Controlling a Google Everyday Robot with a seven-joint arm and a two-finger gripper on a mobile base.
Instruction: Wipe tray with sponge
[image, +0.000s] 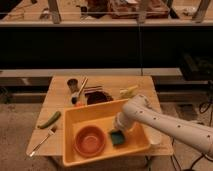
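Note:
The yellow-orange tray (95, 114) sits on the front half of the wooden table. The teal-green sponge (117, 138) lies on the tray floor at its right side, next to a round orange-red bowl (90, 141). My gripper (120, 129) reaches into the tray from the right. It points down onto the top of the sponge and is shut on it. My white arm (165, 125) crosses the tray's right wall and hides part of it.
A long green vegetable (49, 119) and a fork (42, 141) lie left of the tray. Behind the tray are a dark cup (72, 83), a brush (79, 92), a dark plate (98, 96) and a yellowish item (128, 91). Shelving stands behind the table.

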